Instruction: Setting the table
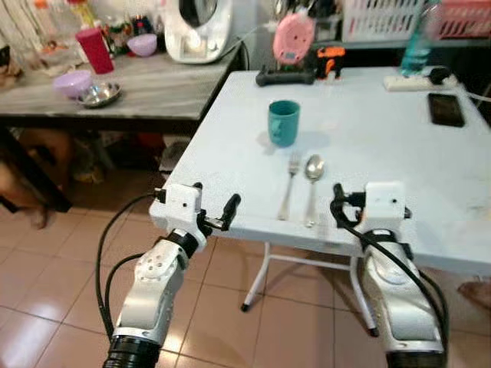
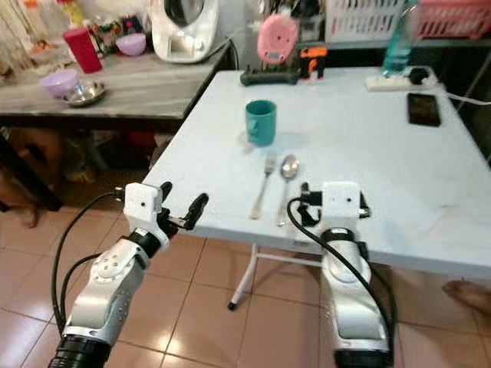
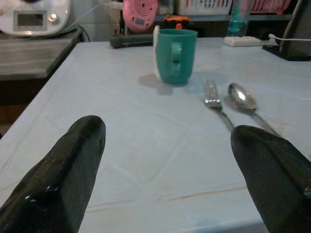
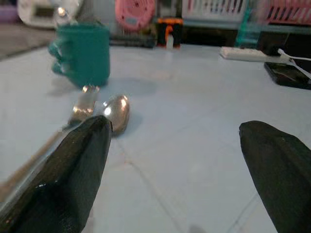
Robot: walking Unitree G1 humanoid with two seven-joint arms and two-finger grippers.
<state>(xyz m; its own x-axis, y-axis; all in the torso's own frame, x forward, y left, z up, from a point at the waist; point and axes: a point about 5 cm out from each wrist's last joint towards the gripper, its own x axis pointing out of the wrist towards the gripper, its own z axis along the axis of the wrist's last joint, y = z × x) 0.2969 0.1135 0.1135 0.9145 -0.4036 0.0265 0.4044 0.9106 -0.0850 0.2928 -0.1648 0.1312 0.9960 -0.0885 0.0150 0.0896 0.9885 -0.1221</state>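
Table, pale blue and folding, seen from the robot's head camera, with its near edge just ahead of both arms. Teal mug stands upright toward the middle of the surface, handle turned to the robot's left. Fork and spoon lie side by side between the mug and the near edge, handles pointing to that edge, the fork on the left and the spoon on the right, close but apart.

Left gripper hangs at the table's near-left corner, just off the edge; its two black fingers are spread wide with nothing between them. Right gripper sits at the near edge, just right of the spoon handle; its fingers are likewise parted and empty, the left finger lying close beside the cutlery handles in the wrist view.

Along the far edge of the surface: a pink round device on a black base, an orange and black object, a white power strip and, toward the far-right corner, a black phone lying flat.

Grey counter adjoins the table's left side and carries a red cup, a purple bowl, a steel dish and a white appliance. A bare foot rests on the tiled floor at the right.
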